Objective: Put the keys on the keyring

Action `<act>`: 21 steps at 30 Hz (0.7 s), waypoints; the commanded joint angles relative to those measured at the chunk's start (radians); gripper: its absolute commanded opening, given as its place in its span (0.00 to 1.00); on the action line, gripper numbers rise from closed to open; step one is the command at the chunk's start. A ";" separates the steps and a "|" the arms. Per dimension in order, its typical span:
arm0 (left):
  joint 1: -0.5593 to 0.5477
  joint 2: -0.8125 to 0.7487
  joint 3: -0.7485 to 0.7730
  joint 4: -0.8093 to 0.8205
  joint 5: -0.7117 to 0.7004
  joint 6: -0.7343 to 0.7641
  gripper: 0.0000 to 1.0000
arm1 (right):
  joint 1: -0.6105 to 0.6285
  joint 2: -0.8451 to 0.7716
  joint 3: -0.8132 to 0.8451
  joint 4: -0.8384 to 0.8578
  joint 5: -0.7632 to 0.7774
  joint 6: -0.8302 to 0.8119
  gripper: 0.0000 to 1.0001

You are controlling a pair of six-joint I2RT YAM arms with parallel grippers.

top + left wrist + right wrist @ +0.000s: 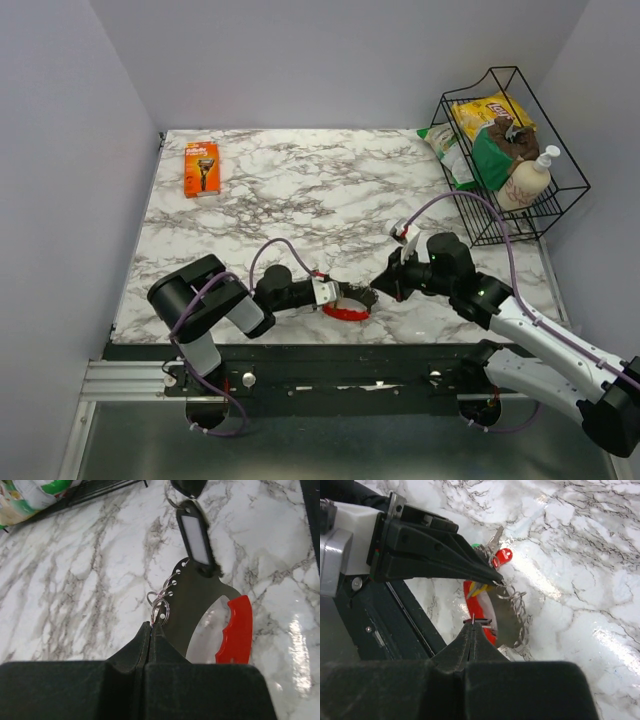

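while both your arms lean in over the marble table point(300, 190), what has the left gripper point(151, 628) got?

its fingers are pressed together with no gap, and a small silver split ring point(160, 611) is nipped between the tips. that ring belongs to the keys point(506, 615), so i am holding the bunch by it, low over the near edge of the table.

what does the bunch look like from there?

a curved silvery plate with a row of holes, a red curved tag point(235, 630) along its outer side, and green, red and yellow heads close under my left fingertips.

and the right gripper point(471, 626)?

shut as well. a thin silver ring sits pinched right at its tips, facing the left gripper with the bunch between the two.

where is the keyring point(196, 541)?

it is the black oblong frame with a pale middle, hanging in the air from the ring in my right tips.

anything else on the table?

an orange razor pack point(201, 168) at the far left corner, and a black wire basket point(565, 175) at the far right holding a yellow chip bag point(488, 110) and a pump bottle point(528, 182).
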 commanded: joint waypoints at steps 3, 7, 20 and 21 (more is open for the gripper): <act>-0.047 0.028 -0.071 0.155 -0.099 -0.038 0.00 | -0.004 0.004 -0.021 -0.004 -0.037 -0.018 0.01; -0.056 0.018 -0.103 0.167 -0.128 -0.036 0.00 | -0.004 0.009 -0.027 0.003 -0.044 -0.021 0.01; -0.056 -0.074 -0.129 0.107 -0.153 -0.006 0.00 | -0.004 0.105 -0.008 -0.007 0.089 0.033 0.01; -0.056 -0.077 -0.134 0.109 -0.145 -0.006 0.00 | -0.004 0.115 0.003 -0.010 0.110 0.040 0.01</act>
